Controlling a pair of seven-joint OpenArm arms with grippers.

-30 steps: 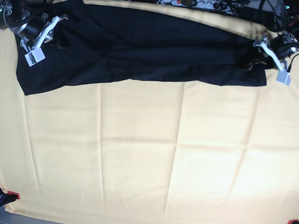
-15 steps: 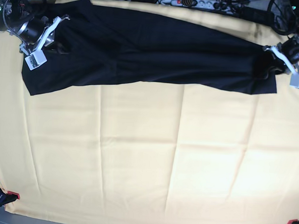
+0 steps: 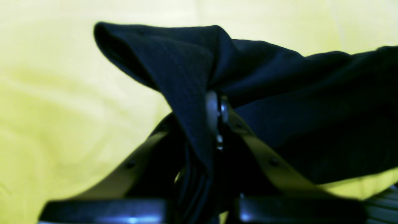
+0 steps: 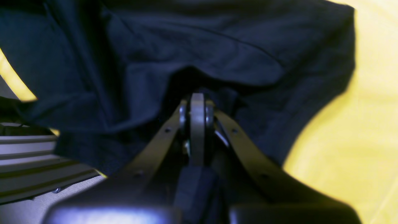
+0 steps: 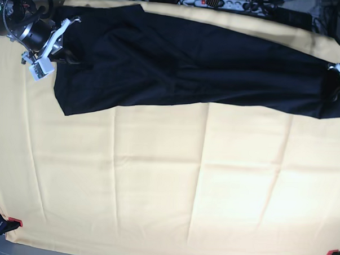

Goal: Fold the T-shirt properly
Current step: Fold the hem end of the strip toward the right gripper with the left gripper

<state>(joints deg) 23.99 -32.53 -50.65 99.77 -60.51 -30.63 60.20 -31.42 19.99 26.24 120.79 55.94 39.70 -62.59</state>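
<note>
The dark T-shirt [image 5: 189, 66] lies stretched in a long band across the far side of the yellow cloth [image 5: 156, 178]. At the left of the base view my right gripper [image 5: 70, 24] sits on the shirt's end. The right wrist view shows this gripper [image 4: 197, 101] shut, with T-shirt [image 4: 186, 40] fabric bunched around its tips. My left gripper [image 5: 336, 68] is at the far right edge of the base view, at the shirt's other end. The left wrist view shows the left gripper [image 3: 217, 104] shut on a raised fold of the T-shirt [image 3: 311, 118].
A power strip and cables [image 5: 209, 0] run along the back edge. Red clamps [image 5: 14, 221] hold the yellow cloth at its near corners. The right arm's dark wrist body [image 5: 22, 28] stands over the far left corner.
My left gripper has shut on the shirt's end and moved right to the frame edge, dragging the shirt with it. The shirt's near left corner has slid right. The right gripper has barely moved.
</note>
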